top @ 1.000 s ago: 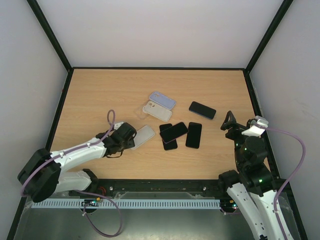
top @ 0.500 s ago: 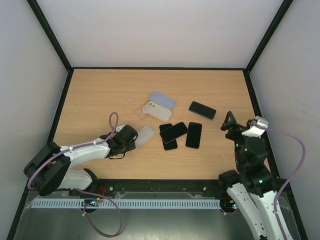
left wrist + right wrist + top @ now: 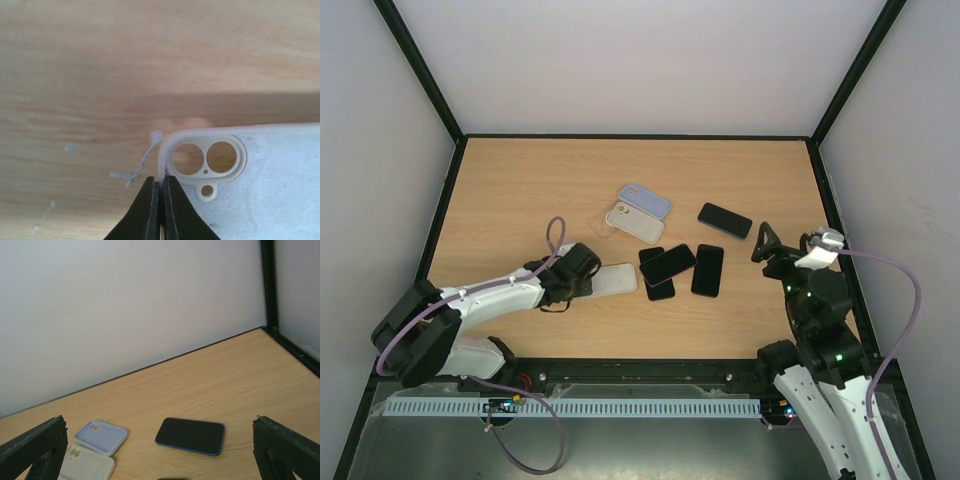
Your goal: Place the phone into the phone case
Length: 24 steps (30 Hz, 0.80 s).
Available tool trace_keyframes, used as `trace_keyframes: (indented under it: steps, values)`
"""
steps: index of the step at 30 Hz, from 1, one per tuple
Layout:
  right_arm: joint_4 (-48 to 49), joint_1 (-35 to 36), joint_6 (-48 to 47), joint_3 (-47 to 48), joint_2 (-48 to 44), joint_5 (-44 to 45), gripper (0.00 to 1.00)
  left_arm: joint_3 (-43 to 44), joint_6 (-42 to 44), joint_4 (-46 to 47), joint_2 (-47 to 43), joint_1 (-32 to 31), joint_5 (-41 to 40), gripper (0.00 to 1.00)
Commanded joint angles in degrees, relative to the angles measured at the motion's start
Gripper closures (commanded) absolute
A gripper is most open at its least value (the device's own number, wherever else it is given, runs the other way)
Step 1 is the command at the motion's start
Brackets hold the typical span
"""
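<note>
- At the left gripper (image 3: 582, 272): pinched tight on the thin rim of the pale phone case (image 3: 615, 279), beside its camera cutout (image 3: 207, 157); probably light, floppy, apt to slip.
- Just right of the case: dark phones (image 3: 668, 266), overlapping, flat on the table (image 3: 520, 190); likely stiff, slick, best gripped across the long edges.
- At the right gripper (image 3: 766, 244): spread wide, holding and touching nothing.

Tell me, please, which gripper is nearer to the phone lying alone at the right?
Right. The right gripper hangs open just near-right of the phone; the left gripper sits far to its left, fingers shut on the white case.
</note>
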Motion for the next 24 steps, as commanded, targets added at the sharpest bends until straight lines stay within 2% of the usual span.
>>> trace_keyframes:
  steps: [1,5,10,13,17,24]
  values:
    - [2.60,0.45,-2.19,1.74,4.99,-11.53,0.02,7.52,10.76,-6.30,0.77,-0.28,-3.14,0.97]
    - [4.50,0.41,-3.87,2.33,12.86,-26.29,0.02,14.10,20.81,-10.94,2.99,-0.41,-2.82,0.97]
    - [8.09,0.41,-5.80,2.12,20.37,-38.88,0.02,21.88,30.79,-15.25,4.39,-3.00,-1.96,0.97]
    - [8.65,0.58,-7.49,3.60,25.01,-45.13,0.02,25.27,36.75,-17.02,4.96,-5.85,-6.27,0.97]
    - [8.20,2.33,-9.81,5.26,30.12,-50.05,0.02,28.23,44.91,-19.02,5.35,-7.68,-8.80,0.97]
    - [10.45,15.07,-12.14,5.44,42.09,-48.64,0.00,26.03,52.73,-12.51,1.90,-10.60,-5.39,0.98]
